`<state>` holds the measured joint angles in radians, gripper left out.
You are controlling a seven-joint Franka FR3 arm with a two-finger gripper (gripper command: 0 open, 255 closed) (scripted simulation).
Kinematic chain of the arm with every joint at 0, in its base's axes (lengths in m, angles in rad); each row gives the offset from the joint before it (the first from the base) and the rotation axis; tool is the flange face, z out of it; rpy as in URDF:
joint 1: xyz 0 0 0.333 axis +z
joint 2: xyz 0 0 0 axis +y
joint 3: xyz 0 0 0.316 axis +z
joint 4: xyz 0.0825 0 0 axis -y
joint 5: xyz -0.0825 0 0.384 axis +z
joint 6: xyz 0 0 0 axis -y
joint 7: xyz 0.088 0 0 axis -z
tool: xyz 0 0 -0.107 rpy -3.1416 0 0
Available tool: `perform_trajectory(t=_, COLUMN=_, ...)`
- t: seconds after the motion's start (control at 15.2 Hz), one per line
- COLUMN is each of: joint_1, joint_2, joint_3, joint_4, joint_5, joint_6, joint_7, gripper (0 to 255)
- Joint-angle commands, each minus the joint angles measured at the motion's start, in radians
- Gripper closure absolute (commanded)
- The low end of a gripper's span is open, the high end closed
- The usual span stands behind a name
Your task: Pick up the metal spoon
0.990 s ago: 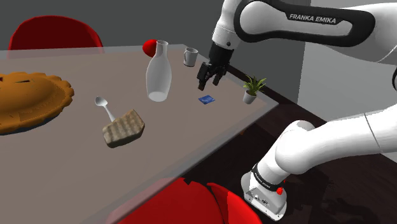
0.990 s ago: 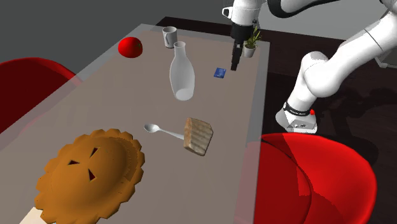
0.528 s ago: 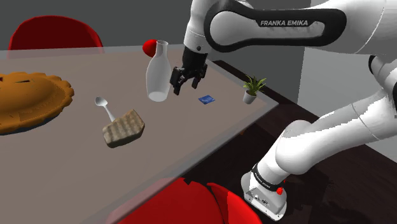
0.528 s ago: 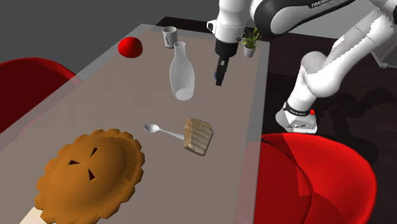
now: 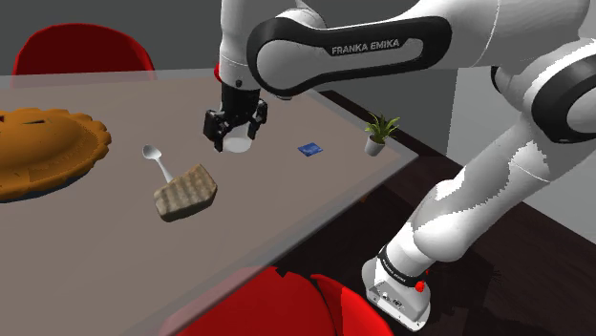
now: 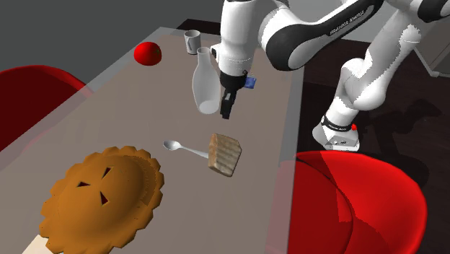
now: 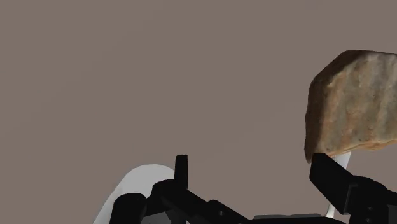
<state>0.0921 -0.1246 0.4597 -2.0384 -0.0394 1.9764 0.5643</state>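
Spoon: the pale spoon (image 5: pixel 153 160) lies flat on the tabletop (image 5: pixel 306 205). Its handle end reaches the bread slice (image 5: pixel 185 191) and its bowl points away from it.
Gripper: the black gripper (image 5: pixel 233 132) hangs over the tabletop near the bread slice, well clear of the spoon, fingers spread with nothing between them.
Bottle: the white bottle (image 6: pixel 205 83) stands upright, just past the gripper from the bread slice.
Pie: the brown pie (image 6: pixel 101 195) sits across the spoon from the bread slice.

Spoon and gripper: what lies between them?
Only bare table, per the shoulder view: nothing sits between the gripper and the spoon. The bread slice lies at the spoon's handle end, off that line.
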Motion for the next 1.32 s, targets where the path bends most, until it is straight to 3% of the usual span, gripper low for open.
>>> perform_trajectory(t=0.0, joint_1=0.009, joint_2=0.088, joint_3=0.032, joint_4=0.065, joint_5=-0.060, joint_6=0.009, joint_7=0.071, gripper=0)
perform_trajectory(t=0.33, joint_1=0.073, joint_2=0.310, joint_3=0.068, joint_4=0.263, joint_5=-0.224, joint_6=-0.021, joint_7=0.231, gripper=0)
perform_trajectory(t=0.73, joint_1=0.211, joint_2=0.580, joint_3=0.047, joint_4=0.563, joint_5=-0.392, joint_6=-0.114, joint_7=0.355, gripper=0)
perform_trajectory(t=1.25, joint_1=0.210, joint_2=0.604, joint_3=0.035, joint_4=0.496, joint_5=-0.412, joint_6=-0.029, joint_7=0.382, gripper=0)
